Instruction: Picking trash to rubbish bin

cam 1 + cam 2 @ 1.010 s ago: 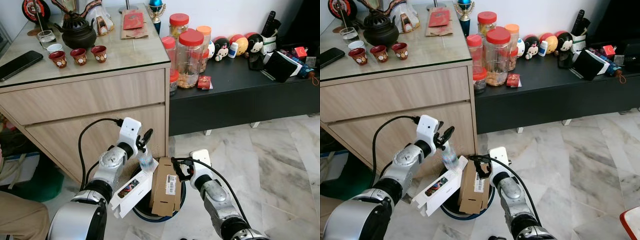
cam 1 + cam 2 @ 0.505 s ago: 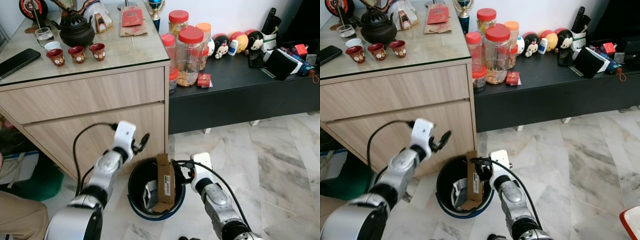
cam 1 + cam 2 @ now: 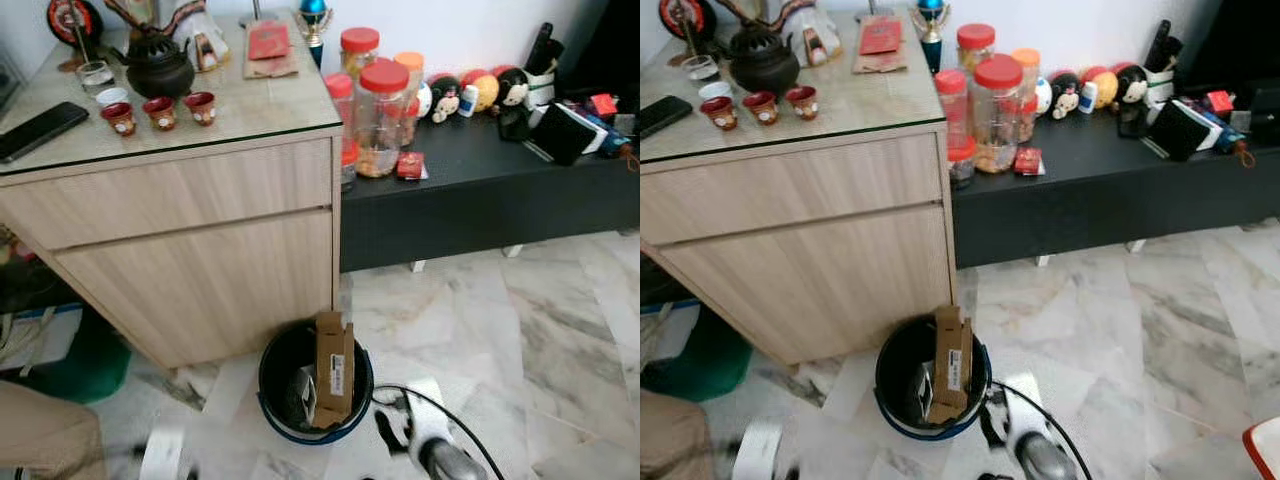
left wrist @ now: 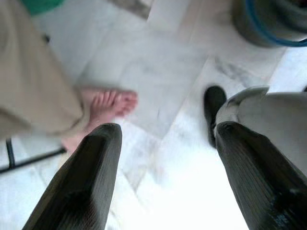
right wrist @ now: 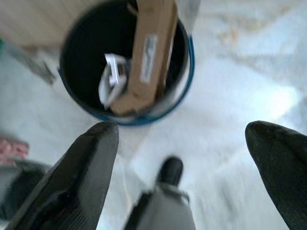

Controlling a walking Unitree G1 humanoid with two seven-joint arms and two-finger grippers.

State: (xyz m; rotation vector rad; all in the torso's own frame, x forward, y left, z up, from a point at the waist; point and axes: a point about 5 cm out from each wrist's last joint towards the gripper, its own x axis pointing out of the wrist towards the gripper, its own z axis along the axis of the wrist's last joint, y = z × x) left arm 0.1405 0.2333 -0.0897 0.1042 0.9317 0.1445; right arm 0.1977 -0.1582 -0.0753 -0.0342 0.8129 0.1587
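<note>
Rubbish bin (image 3: 275, 365), dark with a blue rim, stands on the marble floor (image 3: 520, 320) just in front of the wooden cabinet (image 3: 190, 240), near its right corner. A brown cardboard box (image 3: 333, 368) with a white label stands upright inside the bin, its top poking above the rim; a white carton (image 3: 305, 385) lies lower inside, beside the cardboard. Right pincer (image 5: 180, 177) is released, its 2 black fingers (image 5: 72, 177) spread wide apart, nothing between them; in the right wrist view it looks down at the bin and the floor. In the left eye view the right arm (image 3: 425, 450) is low, just right of the bin, blurred, with a black cable (image 3: 440, 400) looping over it. Left pincer (image 4: 165, 179) is also released, fingers (image 4: 81, 182) well apart and empty, over the floor; the left wrist view shows a person's bare foot (image 4: 108, 108) and beige trouser leg (image 4: 38, 72), plus part of the bin's rim. On the cabinet's glass surface (image 3: 240, 100): black teapot (image 3: 158, 68), 3 small red cups (image 3: 160, 110), a phone (image 3: 40, 130). On the black bench (image 3: 480, 160) to the right: jars with red lids (image 3: 380, 110), round figurines (image 3: 480, 88).
</note>
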